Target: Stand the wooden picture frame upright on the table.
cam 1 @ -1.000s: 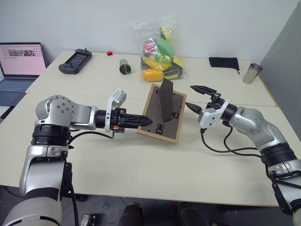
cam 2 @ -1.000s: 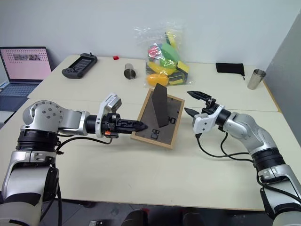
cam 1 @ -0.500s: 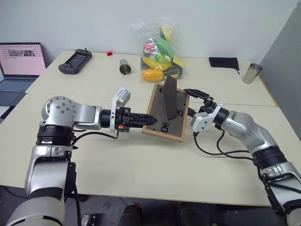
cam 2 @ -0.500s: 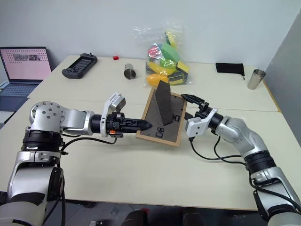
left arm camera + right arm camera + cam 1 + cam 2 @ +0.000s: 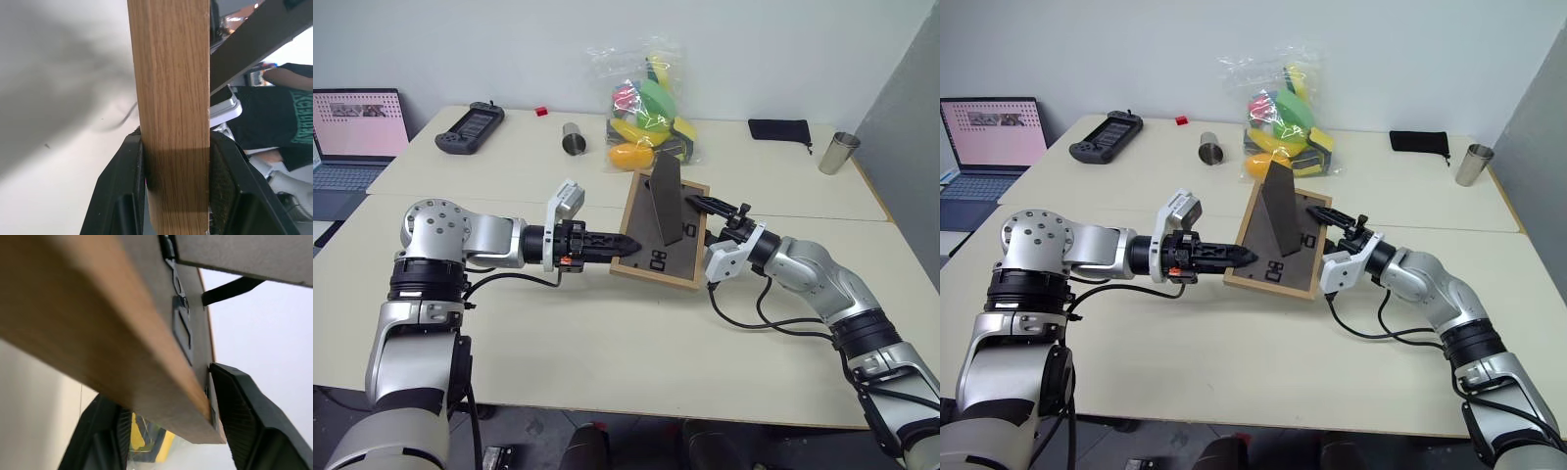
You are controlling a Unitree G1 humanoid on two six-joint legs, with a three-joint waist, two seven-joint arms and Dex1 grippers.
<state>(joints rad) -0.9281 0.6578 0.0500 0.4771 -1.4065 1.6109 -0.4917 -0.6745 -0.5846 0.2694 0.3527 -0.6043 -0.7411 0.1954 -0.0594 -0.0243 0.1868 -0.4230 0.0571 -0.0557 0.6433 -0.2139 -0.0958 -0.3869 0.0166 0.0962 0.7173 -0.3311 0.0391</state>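
While pinched by its left edge in the closed left gripper [image 5: 625,245] and straddled at its right edge by the half-open right gripper [image 5: 707,217], wooden picture frame [image 5: 661,235] tilted mid-table [image 5: 607,333], back panel and stand [image 5: 666,201] nearward, presumably to seat the stand.

Near the middle of the tabletop [image 5: 607,343], the wooden picture frame [image 5: 658,235] tilts with its dark back and fold-out stand facing up. The left hand [image 5: 625,245] grips its left edge; the right hand [image 5: 705,217] straddles its right edge.
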